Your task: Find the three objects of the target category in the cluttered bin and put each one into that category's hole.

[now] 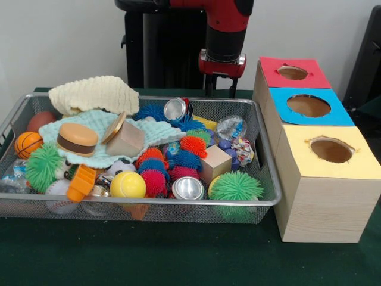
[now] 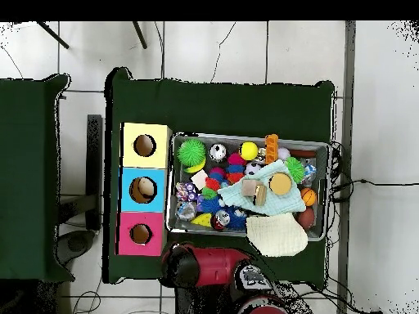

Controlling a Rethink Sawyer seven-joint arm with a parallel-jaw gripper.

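The wire mesh bin (image 1: pixel 266 156) sits on the green table, full of mixed toys; it also shows in the overhead view (image 2: pixel 245 136). Inside are spiky balls such as a green one (image 1: pixel 236 186), silver cans (image 1: pixel 187 187), a wooden cube (image 1: pixel 215 162), a toy burger (image 1: pixel 77 138), a yellow ball (image 1: pixel 127 185) and a basketball (image 1: pixel 27 143). Three wooden boxes stand beside it, each with a hole: red top (image 1: pixel 274 64), blue top (image 1: pixel 342 116), yellow top (image 1: pixel 297 161). My gripper (image 1: pixel 221 90) hangs open and empty behind the bin's far rim, near the red box.
A cream cloth (image 1: pixel 95 92) drapes over the bin's far left corner and a mint cloth (image 1: pixel 98 122) lies under the burger. In the overhead view the arm (image 2: pixel 204 266) covers the gripper, and the boxes stand in a row left of the bin: yellow (image 2: pixel 145 129), blue (image 2: pixel 128 190), red (image 2: pixel 127 237).
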